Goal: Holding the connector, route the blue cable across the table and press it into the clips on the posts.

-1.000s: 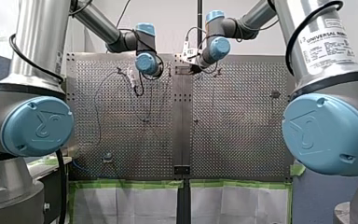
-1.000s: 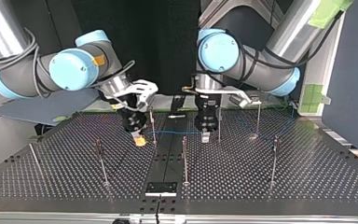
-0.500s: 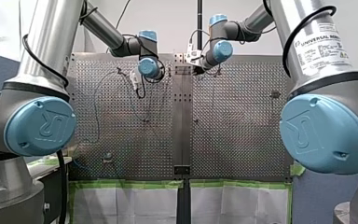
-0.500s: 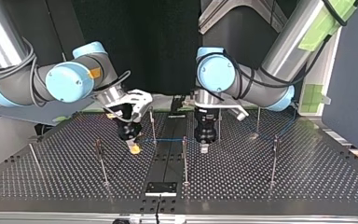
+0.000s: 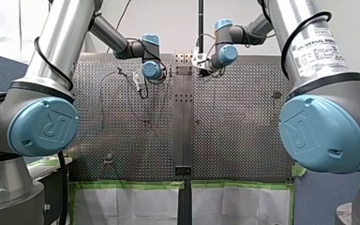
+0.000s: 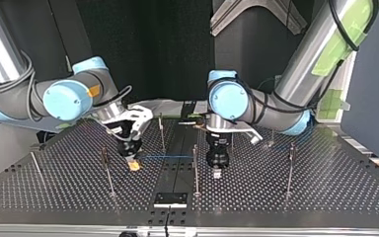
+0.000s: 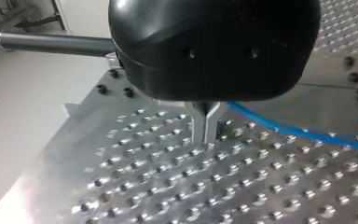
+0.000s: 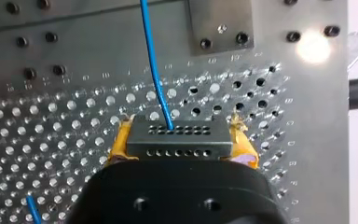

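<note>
Right gripper [image 8: 179, 145] clamps the connector [image 8: 177, 136]; the cable [image 8: 154, 60] leads off it. Left gripper [image 7: 206, 136] is fully closed, with the cable just beside it.

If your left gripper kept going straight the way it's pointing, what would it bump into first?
Probably the table: my left gripper points straight down at its metal top full of holes, and nothing shows between the gripper's tips and the top. The blue cable passes behind it, not under it.
</note>
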You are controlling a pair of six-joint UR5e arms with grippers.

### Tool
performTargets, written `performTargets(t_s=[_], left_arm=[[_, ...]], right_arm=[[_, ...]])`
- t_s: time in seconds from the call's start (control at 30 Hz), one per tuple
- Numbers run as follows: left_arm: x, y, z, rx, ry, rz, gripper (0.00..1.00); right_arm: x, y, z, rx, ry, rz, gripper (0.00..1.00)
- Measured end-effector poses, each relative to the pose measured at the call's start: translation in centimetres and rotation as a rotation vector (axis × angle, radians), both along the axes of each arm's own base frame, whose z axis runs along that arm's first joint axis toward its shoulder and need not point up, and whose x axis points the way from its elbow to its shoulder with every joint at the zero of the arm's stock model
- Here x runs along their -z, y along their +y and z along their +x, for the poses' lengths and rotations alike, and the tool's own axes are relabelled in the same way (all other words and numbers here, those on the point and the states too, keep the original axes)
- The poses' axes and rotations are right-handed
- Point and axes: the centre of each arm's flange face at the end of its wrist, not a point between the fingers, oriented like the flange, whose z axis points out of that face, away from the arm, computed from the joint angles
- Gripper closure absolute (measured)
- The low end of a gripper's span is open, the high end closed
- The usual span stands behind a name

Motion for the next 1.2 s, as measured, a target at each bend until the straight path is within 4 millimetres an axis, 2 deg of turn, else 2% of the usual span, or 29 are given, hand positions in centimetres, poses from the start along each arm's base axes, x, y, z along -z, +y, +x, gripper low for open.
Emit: performTargets(t_s=[0.3,0.37,0.4,0.47,0.5,0.57,0.6,0.63,0.7,0.73,0.93,1.2], left_arm=[[-0.3,0.3,0.2,0.001,0.008,0.004,1.00],[-0.1,0.3,0.1,0.003,0.019,0.008,0.84],[-0.1,0.3,0.0,0.003,0.025,0.010,0.84],[0.0,0.3,-0.1,0.003,0.038,0.014,0.53],[0.1,0.3,-0.2,0.003,0.043,0.016,0.53],[0.3,0.2,-0.4,0.005,0.058,0.018,0.27],[0.3,0.2,-0.4,0.005,0.064,0.019,0.27],[0.4,0.2,-0.5,0.006,0.070,0.018,0.15],[0.5,0.2,-0.7,0.008,0.085,0.019,0.15],[0.6,0.2,-0.7,0.008,0.090,0.020,0.00],[0.6,0.1,-1.4,0.010,0.121,0.038,0.00],[-0.3,0.2,-4.3,0.023,0.165,0.061,0.00]], right_arm=[[0.1,-0.9,-0.8,0.007,0.000,0.001,1.00],[0.1,-0.9,-0.8,0.006,0.000,0.001,1.00],[0.1,-1.0,-0.9,0.007,0.000,0.001,1.00],[0.1,-1.0,-0.9,0.007,0.000,0.001,1.00],[0.1,-1.0,-0.9,0.007,0.000,0.002,1.00],[0.1,-1.0,-1.0,0.007,0.000,0.002,1.00],[0.1,-1.0,-1.0,0.007,0.000,0.002,1.00],[0.1,-1.0,-1.0,0.007,0.001,0.003,1.00],[0.2,-1.0,-1.0,0.007,0.001,0.003,1.00],[0.2,-1.0,-1.0,0.008,0.002,0.003,1.00],[0.1,-1.0,-1.1,0.012,0.004,0.005,1.00],[-0.3,-1.2,-1.7,0.029,0.003,0.003,1.00]])
